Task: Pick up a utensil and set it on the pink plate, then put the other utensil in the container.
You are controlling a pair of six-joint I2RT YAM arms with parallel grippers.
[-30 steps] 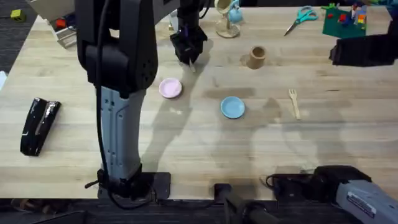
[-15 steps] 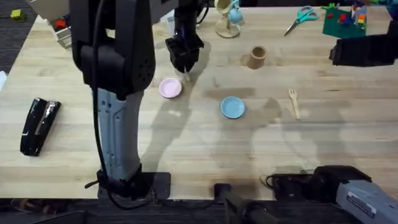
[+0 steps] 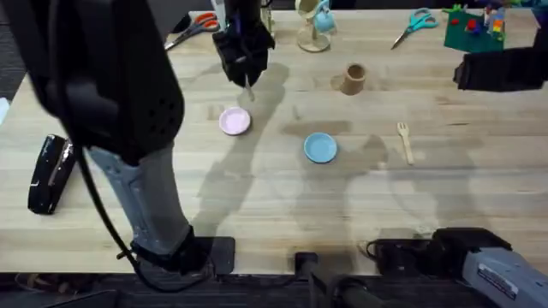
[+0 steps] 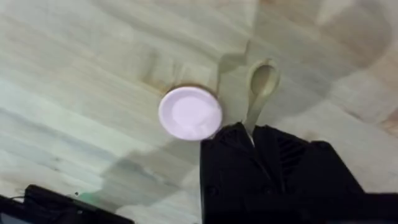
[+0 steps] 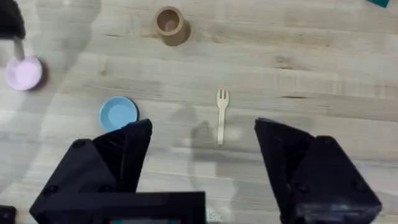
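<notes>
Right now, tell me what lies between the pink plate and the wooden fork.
The blue plate sits between the pink plate and the fork in the overhead view; the rest of that stretch is bare table.

No legible text; white label on right arm base possibly printed, unreadable.

I worked over a pale, light-grained wooden table whose boards ran across my view, streaked with soft grey shadows. Along its far edge lay teal-handled scissors, a green block base with coloured bricks and orange-handled scissors, while a black stapler lay near the left side. Beyond the left edge I saw a strip of dark grey floor.
</notes>
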